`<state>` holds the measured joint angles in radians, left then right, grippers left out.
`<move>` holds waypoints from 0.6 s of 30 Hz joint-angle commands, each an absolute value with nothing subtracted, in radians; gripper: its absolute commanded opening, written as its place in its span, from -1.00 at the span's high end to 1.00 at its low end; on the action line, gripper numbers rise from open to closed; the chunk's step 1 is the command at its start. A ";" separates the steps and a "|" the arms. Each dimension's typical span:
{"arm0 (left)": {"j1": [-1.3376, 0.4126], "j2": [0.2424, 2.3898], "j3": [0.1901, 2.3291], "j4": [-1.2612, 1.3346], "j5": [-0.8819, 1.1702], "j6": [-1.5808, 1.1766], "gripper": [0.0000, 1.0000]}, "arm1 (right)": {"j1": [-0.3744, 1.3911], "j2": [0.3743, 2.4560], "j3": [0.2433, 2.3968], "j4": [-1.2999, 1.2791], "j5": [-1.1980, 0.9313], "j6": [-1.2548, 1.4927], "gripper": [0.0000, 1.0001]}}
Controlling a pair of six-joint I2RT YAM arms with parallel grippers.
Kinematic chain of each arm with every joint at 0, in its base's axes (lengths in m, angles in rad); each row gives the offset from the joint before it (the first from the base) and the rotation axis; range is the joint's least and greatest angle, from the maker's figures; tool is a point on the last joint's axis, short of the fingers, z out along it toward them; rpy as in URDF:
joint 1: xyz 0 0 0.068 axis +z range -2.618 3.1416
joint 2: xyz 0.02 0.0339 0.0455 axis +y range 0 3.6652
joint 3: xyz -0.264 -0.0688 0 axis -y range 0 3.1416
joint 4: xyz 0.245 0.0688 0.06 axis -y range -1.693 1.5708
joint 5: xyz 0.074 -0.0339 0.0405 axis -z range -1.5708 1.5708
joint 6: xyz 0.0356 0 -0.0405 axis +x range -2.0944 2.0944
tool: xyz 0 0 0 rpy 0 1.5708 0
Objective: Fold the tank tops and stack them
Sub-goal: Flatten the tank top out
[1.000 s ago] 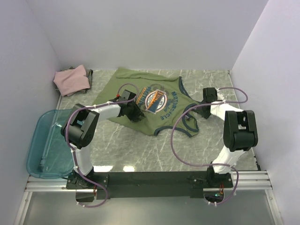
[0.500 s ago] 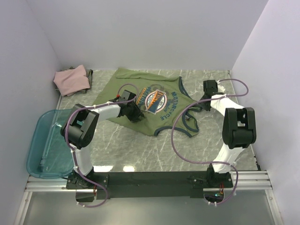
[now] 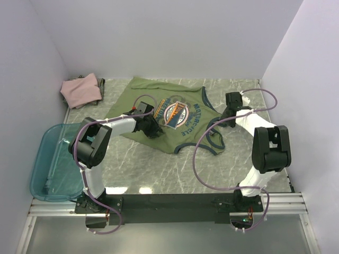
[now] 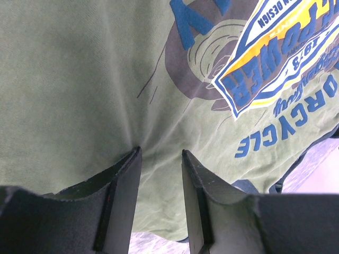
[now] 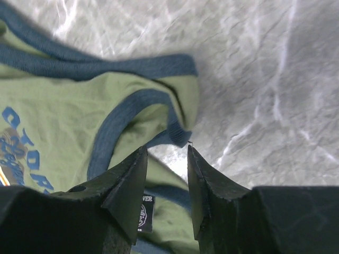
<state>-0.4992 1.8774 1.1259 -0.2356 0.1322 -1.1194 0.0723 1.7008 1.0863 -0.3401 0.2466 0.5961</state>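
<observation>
Grey marbled tabletop (image 3: 159, 166) fills the white-walled booth, and the olive-green tank top (image 3: 159, 92) lies spread face up across its middle. Its length runs roughly left to right, with the navy-trimmed straps (image 5: 132, 66) at the right arm's end. The right gripper (image 5: 167, 151) is the nearer one to them. It hovers with its jaws partway apart and nothing between them, and the curled end of one strap sits just beyond its tips, on the shirt side. The left gripper (image 4: 161, 153) presses on the shirt's near-left part beside the chest print (image 4: 275, 53), jaws also partway apart. Creases run toward its tips, but no fold looks pinched. At the far left corner a folded pink top (image 3: 80, 90) rests on a dark striped one (image 3: 101, 83), which is mostly hidden. A teal bin (image 3: 45, 159) sits at the left edge. The arm covers the shirt's near-left edge, and the neck label is too small to read.
</observation>
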 commanded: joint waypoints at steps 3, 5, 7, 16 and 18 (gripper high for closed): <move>-0.509 1.865 1.111 -0.318 0.130 -1.094 0.14 | 0.084 1.753 1.124 -0.374 0.287 0.575 0.14; -0.509 1.864 1.108 -0.313 0.133 -1.094 0.14 | 0.083 1.776 1.149 -0.393 0.305 0.572 0.16; -0.509 1.864 1.104 -0.316 0.133 -1.095 0.14 | 0.083 1.801 1.164 -0.413 0.316 0.566 0.17; -0.506 1.862 1.112 -0.322 0.132 -1.088 0.14 | 0.081 1.848 1.248 -0.452 0.364 0.560 0.18; -0.505 1.862 1.115 -0.322 0.132 -1.086 0.14 | 0.081 1.861 1.262 -0.462 0.362 0.554 0.24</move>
<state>-0.4992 1.8763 1.1259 -0.2451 0.1352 -1.1191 0.0826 1.8446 1.2076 -0.4442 0.3214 0.5678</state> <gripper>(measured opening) 0.428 0.390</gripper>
